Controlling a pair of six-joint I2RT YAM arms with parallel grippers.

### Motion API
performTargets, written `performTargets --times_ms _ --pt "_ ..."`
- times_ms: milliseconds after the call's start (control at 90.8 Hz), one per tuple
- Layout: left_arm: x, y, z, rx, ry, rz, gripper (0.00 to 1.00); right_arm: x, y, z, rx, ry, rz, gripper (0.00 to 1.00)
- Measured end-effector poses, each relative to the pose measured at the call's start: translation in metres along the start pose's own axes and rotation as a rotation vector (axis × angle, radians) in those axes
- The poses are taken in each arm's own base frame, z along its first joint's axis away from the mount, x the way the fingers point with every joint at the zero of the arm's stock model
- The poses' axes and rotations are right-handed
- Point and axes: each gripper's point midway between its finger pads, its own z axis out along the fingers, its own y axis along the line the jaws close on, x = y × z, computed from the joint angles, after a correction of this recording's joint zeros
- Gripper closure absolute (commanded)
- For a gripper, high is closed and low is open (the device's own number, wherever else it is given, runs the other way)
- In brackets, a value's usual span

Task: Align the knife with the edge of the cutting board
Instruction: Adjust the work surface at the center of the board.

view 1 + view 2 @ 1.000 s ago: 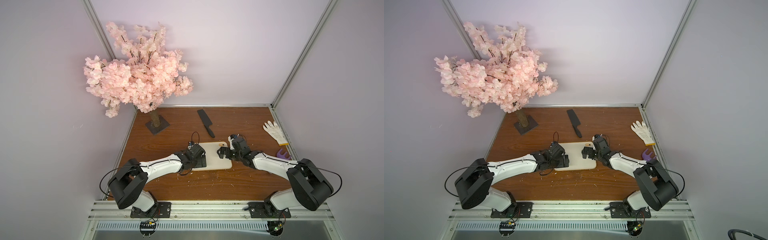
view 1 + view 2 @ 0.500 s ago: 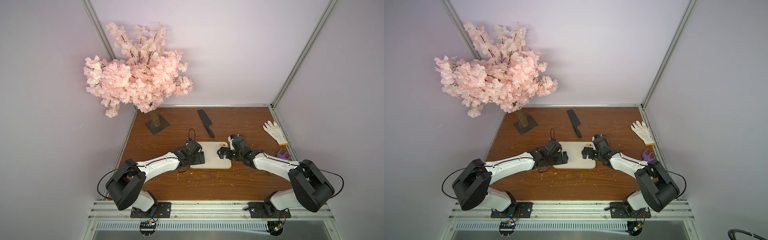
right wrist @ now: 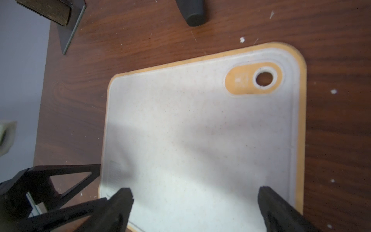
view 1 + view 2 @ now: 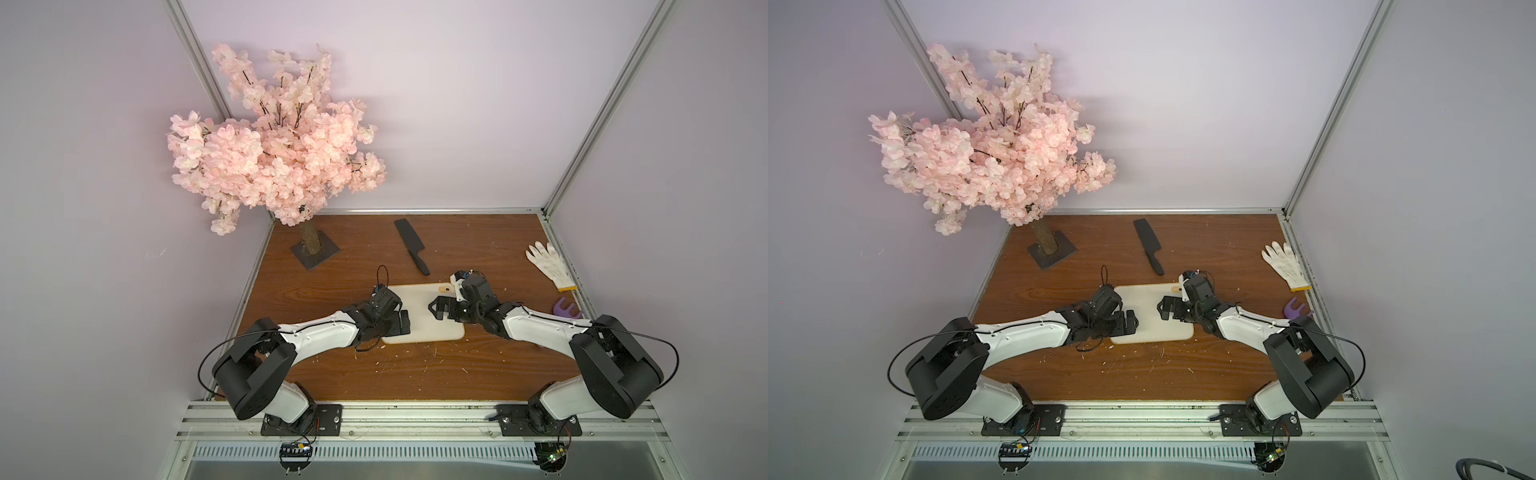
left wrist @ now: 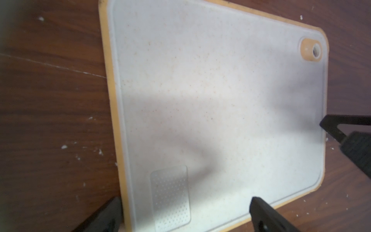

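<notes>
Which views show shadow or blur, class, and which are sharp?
Left wrist view: soft grey shadows cross the cutting board, one frame edge smeared. Right wrist view: the board shadowed too, the right fingers out of focus. Both top views: even light, the knife crisp.

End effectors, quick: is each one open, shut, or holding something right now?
Left end effector: open, holding nothing, above the cutting board.
Right end effector: open, holding nothing, above the same board.
</notes>
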Motion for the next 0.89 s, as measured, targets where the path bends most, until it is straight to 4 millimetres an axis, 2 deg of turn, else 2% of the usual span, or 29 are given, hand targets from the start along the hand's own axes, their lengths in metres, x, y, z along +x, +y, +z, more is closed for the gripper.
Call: performTargets --times_ms 418,716,793,892 --pt "-0.011 0.016 0.006 -0.141 -0.061 0.045 0.0 0.004 -0.003 0.001 0.003 0.002 0.0 0.0" --pt "-0.012 0.032 -0.001 -0.211 -0.061 0.055 0.0 0.003 -0.002 0.001 -0.003 -0.004 0.0 0.0" --pt "-0.022 0.029 -0.009 -0.209 -0.072 0.056 0.0 0.002 -0.001 -0.001 -0.005 -0.007 0.0 0.0" --pt "-0.051 0.011 -0.025 -0.17 -0.127 0.057 0.0 -0.002 0.004 -0.01 -0.017 -0.023 -0.004 0.0"
